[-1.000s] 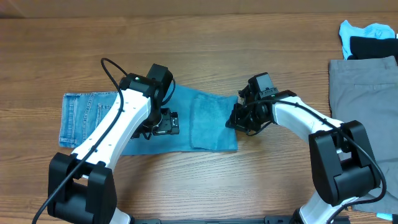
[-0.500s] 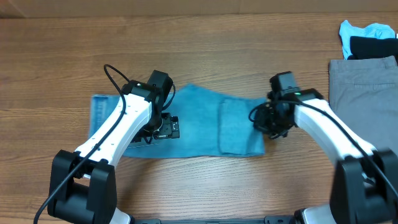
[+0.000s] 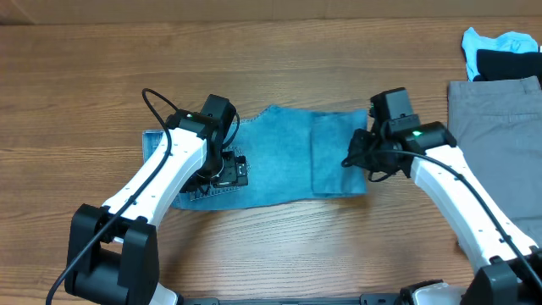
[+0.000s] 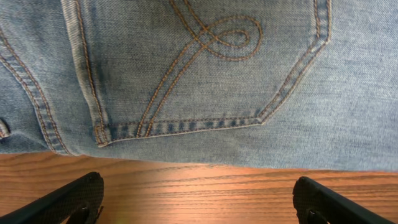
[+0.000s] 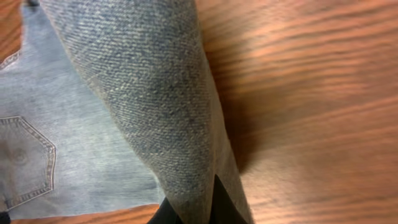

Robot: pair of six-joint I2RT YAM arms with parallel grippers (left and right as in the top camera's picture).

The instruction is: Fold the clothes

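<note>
Over wooden bench (image 3: 271,254), pinches light blue denim jeans (image 3: 279,152) in right end effector (image 5: 193,210), left end effector (image 4: 199,196) splayed empty; risks tug-induced slip.

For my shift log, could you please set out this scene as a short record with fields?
surface: wooden table
garment: light blue jeans, spread mid-table, right edge lifted
left claw: open, holding nothing, over the jeans' edge beside a stitched back pocket
right claw: shut on the jeans' right edge, pinching a fold of denim
set aside at far right: grey trousers, light blue cloth, black garment
</note>
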